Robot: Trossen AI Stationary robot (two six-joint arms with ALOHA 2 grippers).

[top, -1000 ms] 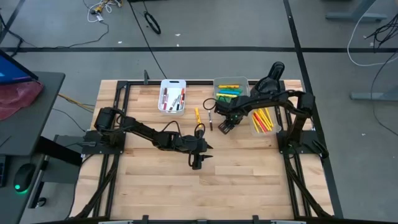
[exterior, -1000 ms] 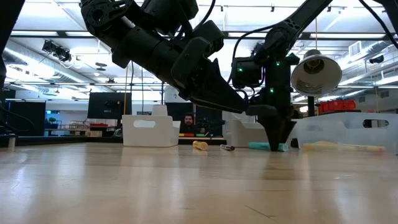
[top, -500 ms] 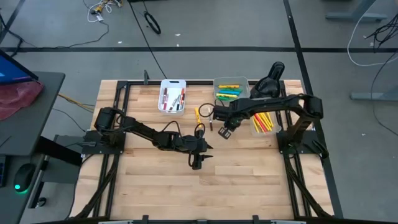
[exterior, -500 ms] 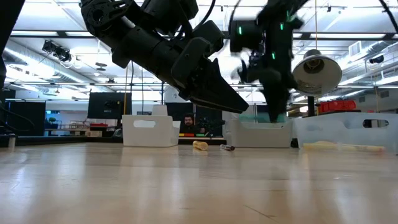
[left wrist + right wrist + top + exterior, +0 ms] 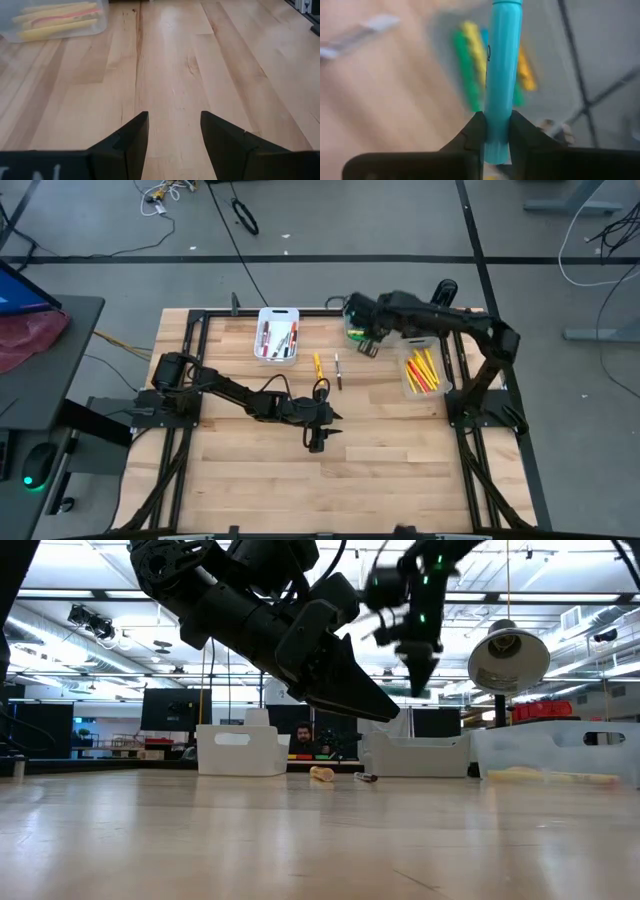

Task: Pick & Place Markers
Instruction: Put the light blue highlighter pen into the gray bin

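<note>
From above, I see my right gripper (image 5: pixel 366 340) at the table's 1 o'clock, over the bin (image 5: pixel 352 313) of green and yellow markers; the left gripper (image 5: pixel 316 442) sits near centre. Two loose markers (image 5: pixel 317 364) lie at 12 o'clock. Low down, the right gripper (image 5: pixel 418 675) hangs high. My left wrist shows spread, empty fingers (image 5: pixel 131 138). My right wrist shows jaws clamped on a teal marker (image 5: pixel 501 70).

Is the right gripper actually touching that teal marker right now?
Touching. The right wrist view shows the right gripper with both fingers pressed against the teal marker, no gap on either side.
</note>
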